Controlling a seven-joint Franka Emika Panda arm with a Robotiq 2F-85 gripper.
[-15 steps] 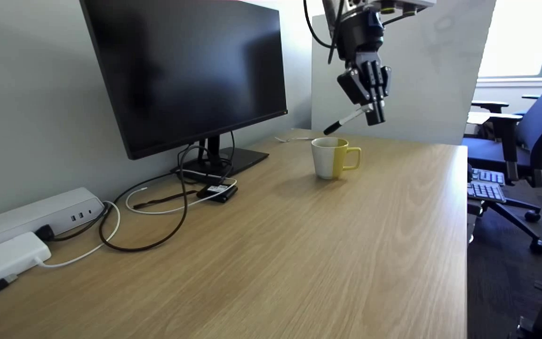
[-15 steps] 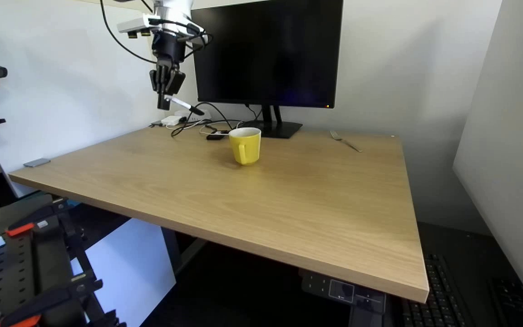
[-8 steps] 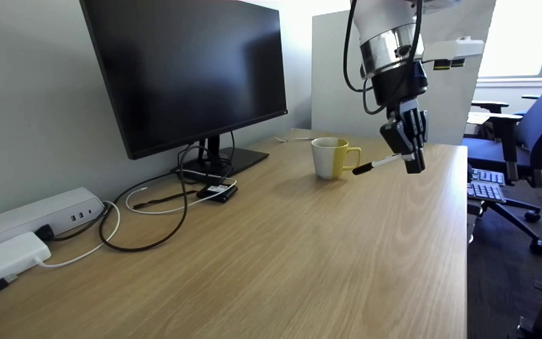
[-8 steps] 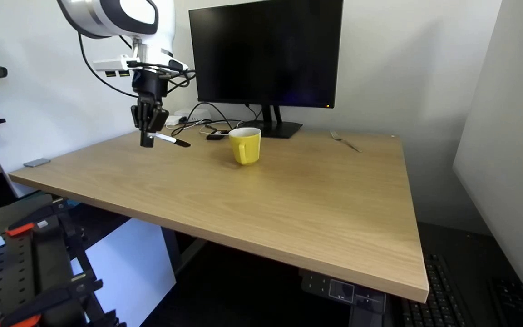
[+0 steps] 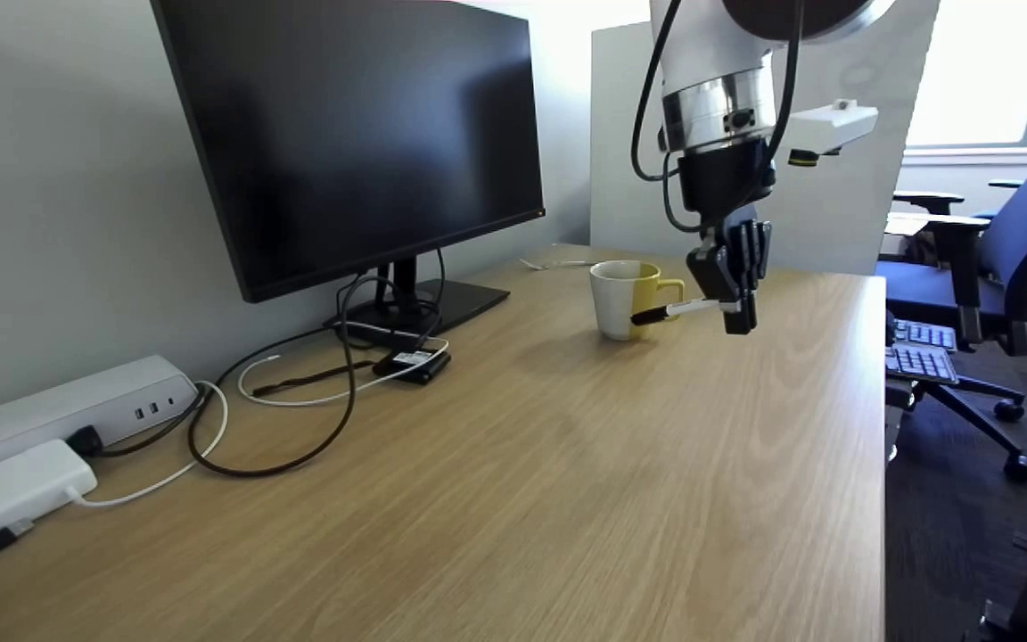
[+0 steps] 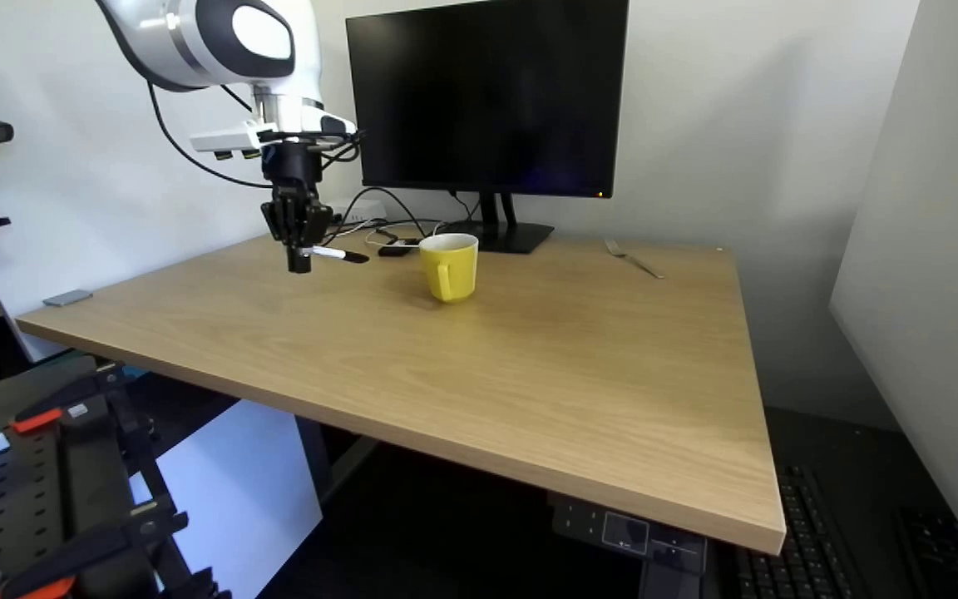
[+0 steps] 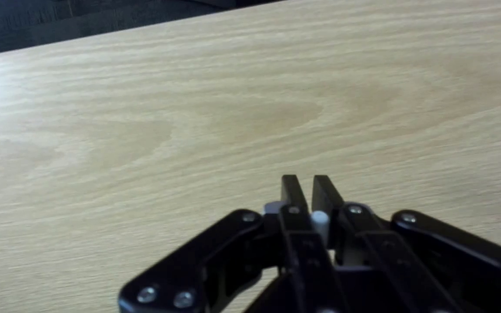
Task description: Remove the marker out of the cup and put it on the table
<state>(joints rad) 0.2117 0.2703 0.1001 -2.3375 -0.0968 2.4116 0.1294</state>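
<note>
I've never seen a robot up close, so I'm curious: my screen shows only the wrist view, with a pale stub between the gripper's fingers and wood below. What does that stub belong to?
Observer: A marker; both exterior views show its other end is black.
Visitor: Is it sitting inside the cup?
Observer: No, in an exterior view a gap shows between that black end and the cup.
Visitor: Anything else lying about?
Observer: Yes, a fork lies on the table, on the far side of the cup from the gripper.
</note>
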